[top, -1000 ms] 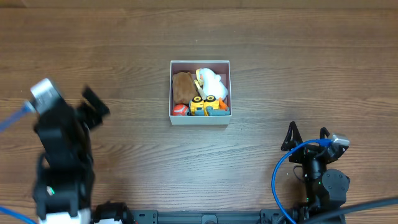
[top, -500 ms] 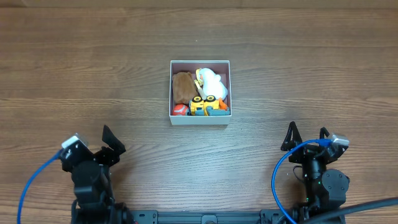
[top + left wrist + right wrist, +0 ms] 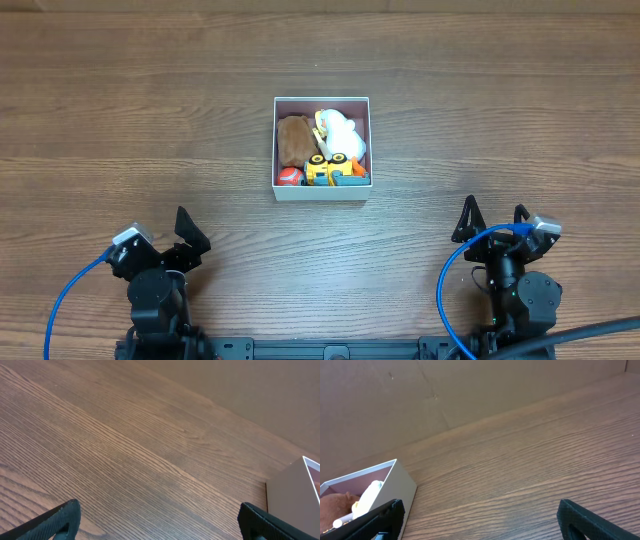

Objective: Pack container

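The container (image 3: 322, 191), a square white box with a pink inside, sits at the table's middle. It holds a brown plush (image 3: 294, 140), a white plush duck (image 3: 342, 134), a yellow toy truck (image 3: 328, 168) and a red ball (image 3: 289, 177). My left gripper (image 3: 165, 235) is open and empty at the front left, far from the box. My right gripper (image 3: 493, 215) is open and empty at the front right. The box's corner shows in the left wrist view (image 3: 295, 490), and its wall shows in the right wrist view (image 3: 395, 485).
Bare brown wooden tabletop (image 3: 150, 100) surrounds the box on all sides. Blue cables (image 3: 450, 290) run along both arm bases at the front edge. A plain cardboard wall (image 3: 470, 390) stands behind the table.
My left arm has pulled back and down from the left side of the table to its low spot at the front left. The right arm and the box have not moved.
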